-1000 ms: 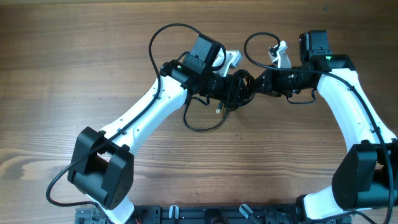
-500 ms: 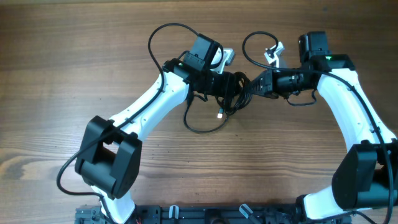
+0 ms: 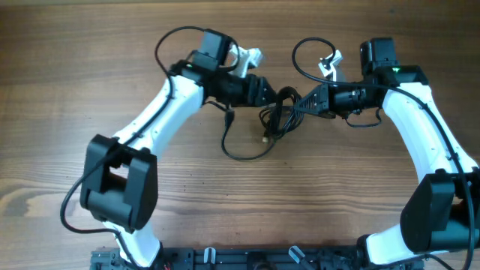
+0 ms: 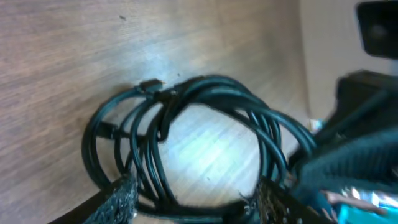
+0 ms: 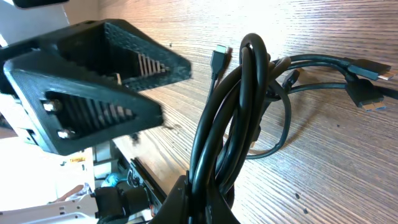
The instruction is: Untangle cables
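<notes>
The cables [image 3: 279,114] are thin black cords bunched in a coil at the table's middle, with a loose loop [image 3: 241,152] trailing down to the left. My right gripper [image 3: 303,104] comes in from the right and is shut on the coil, whose strands rise out of its jaws [image 5: 211,202]. Plug ends [image 5: 365,93] lie on the wood. My left gripper [image 3: 262,91] sits just up-left of the coil. Its fingers [image 4: 123,198] stand open on either side of the coil's near strands [image 4: 186,124], without pinching them.
Thicker arm wires arch above each wrist [image 3: 176,45] [image 3: 306,48]. A black rail [image 3: 262,259] runs along the table's near edge. Both white arms [image 3: 420,127] reach in from the bottom corners over bare wooden tabletop [image 3: 75,90].
My left arm has swung up and to the left, drawing its gripper back from the middle of the coil. The right gripper keeps its hold and has barely moved.
</notes>
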You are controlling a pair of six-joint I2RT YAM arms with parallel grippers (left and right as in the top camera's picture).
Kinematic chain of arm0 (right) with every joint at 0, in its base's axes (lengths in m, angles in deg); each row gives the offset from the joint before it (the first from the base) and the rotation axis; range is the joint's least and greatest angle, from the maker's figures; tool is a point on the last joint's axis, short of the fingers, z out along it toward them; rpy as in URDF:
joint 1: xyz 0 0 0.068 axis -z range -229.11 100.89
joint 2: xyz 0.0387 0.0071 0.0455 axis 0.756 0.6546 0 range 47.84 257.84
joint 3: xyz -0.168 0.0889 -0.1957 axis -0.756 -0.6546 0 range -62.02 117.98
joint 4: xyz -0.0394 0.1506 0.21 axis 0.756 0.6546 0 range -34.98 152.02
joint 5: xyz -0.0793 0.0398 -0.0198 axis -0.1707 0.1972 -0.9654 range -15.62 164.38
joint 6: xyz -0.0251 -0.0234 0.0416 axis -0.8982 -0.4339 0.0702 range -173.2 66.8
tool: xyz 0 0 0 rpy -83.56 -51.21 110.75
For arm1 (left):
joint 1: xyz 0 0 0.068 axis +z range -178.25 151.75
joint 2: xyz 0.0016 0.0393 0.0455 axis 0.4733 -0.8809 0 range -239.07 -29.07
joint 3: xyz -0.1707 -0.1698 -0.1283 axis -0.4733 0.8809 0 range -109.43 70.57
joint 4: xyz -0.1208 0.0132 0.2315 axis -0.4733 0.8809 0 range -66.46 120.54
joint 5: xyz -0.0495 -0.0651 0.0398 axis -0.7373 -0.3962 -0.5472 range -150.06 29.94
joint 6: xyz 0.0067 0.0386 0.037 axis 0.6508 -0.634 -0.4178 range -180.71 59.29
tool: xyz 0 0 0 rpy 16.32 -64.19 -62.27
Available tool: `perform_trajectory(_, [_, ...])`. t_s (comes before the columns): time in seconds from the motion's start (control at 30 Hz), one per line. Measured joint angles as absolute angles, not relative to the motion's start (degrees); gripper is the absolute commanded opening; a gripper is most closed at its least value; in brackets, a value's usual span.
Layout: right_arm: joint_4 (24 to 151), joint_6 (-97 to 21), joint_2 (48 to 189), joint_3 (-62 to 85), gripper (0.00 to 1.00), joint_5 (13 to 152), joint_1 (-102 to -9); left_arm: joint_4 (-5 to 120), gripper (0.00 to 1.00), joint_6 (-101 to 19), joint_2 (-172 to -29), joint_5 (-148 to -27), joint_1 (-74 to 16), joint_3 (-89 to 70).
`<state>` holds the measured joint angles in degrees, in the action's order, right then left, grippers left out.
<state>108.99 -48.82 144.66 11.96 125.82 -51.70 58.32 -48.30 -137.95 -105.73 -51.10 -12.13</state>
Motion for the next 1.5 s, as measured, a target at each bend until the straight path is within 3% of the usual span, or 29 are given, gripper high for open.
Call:
perform_trajectory(0.7, [109.0, -48.8, 144.7, 12.0, 0.04, 125.8, -51.7, 61.7, 0.58, -54.5, -140.6, -107.0, -57.6, -12.1])
perform_trajectory(1.17, [109.0, -49.0, 144.7, 12.0, 0.04, 125.8, -51.7, 51.7, 0.59, -51.3, -142.1, -103.4, -59.3, -12.1])
perform_trajectory(1.4, [109.2, -49.0, 144.7, 12.0, 0.04, 125.5, -51.3, 51.3, 0.37, -47.8, -143.3, -99.4, -61.7, -12.2])
perform_trajectory(1.5, [109.2, -49.0, 144.7, 12.0, 0.04, 125.3, -51.6, 51.0, 0.19, -42.8, -144.9, -93.7, -63.9, -12.3])
